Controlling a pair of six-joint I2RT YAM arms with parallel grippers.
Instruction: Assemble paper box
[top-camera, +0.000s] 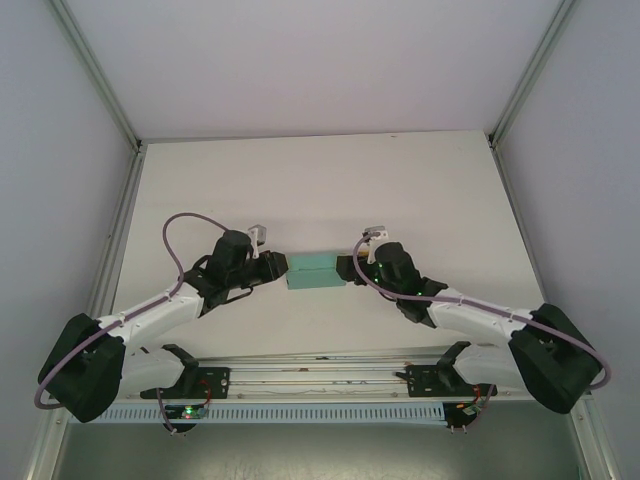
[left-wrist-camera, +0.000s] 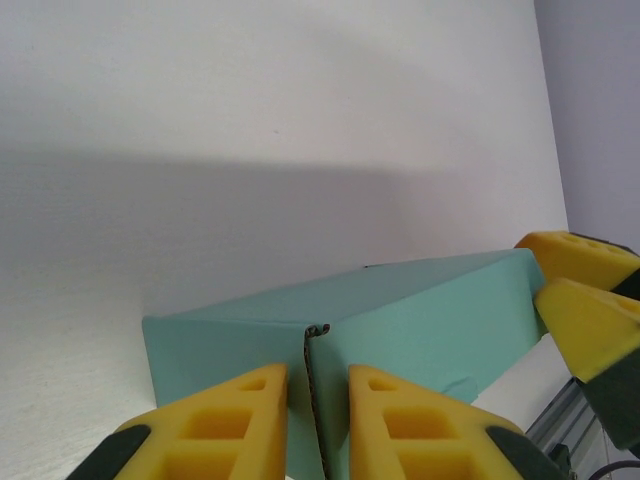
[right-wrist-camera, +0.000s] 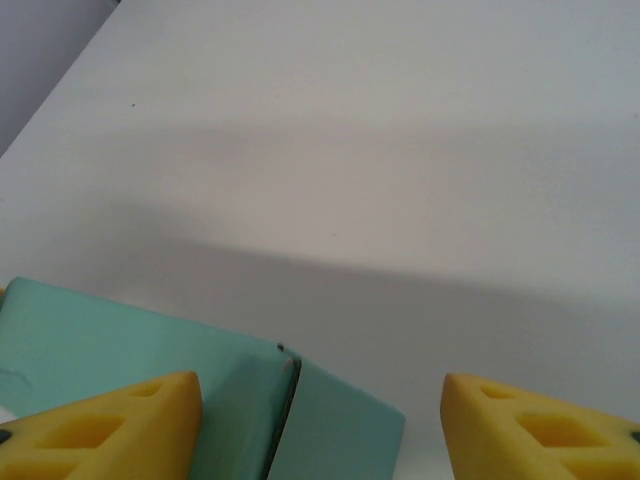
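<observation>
The paper box (top-camera: 312, 270) is a small teal-green rectangular box held up above the table's middle, between my two grippers. My left gripper (top-camera: 272, 268) is at its left end. In the left wrist view the yellow fingers (left-wrist-camera: 240, 420) stand close together on the folded card edge at the end of the paper box (left-wrist-camera: 420, 320), and the left gripper (left-wrist-camera: 318, 385) is shut on it. My right gripper (top-camera: 346, 268) is at the right end. In the right wrist view the right gripper (right-wrist-camera: 322, 400) is open wide, with the corner of the paper box (right-wrist-camera: 120, 340) beside its left finger (right-wrist-camera: 110, 425).
The white table (top-camera: 320, 190) is bounded by grey walls and a metal frame (top-camera: 105, 260) along its left and right sides. An aluminium rail (top-camera: 320, 375) with the arm bases runs along the near edge. The right gripper's yellow fingers (left-wrist-camera: 585, 300) show at the box's right end.
</observation>
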